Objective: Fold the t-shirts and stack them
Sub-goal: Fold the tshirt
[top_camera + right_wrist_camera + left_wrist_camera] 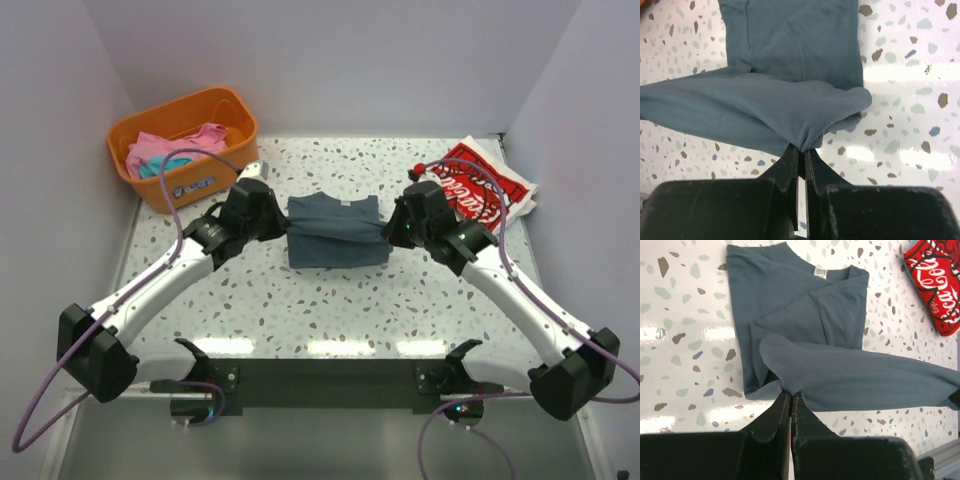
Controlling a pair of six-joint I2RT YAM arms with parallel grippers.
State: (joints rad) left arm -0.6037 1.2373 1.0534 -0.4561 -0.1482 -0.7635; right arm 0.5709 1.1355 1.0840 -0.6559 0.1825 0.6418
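The slate-blue t-shirt (335, 232), a soft matte knit folded into a rough rectangle, lies on the glossy, speckled terrazzo-pattern bench (330, 300) directly between the two grippers. The left gripper (791, 396) has its black wedge-shaped fingers pressed together on a pinch of the shirt's edge. The right gripper (801, 150) is clamped the same way on the opposite edge. A smooth band of cloth stretches from one grip to the other across the flat folded part, puckering into small gathers at each pinch. Beyond the left gripper's tips the collar faces up, showing a small white label (819, 272). A red t-shirt (480, 195) with white script lettering lies flat behind the right gripper, apart from the blue one. Behind the left gripper stands a smooth orange plastic basket (180, 105) with rounded corners, holding a crumpled pink t-shirt (155, 150) and a bit of turquoise t-shirt (150, 170).
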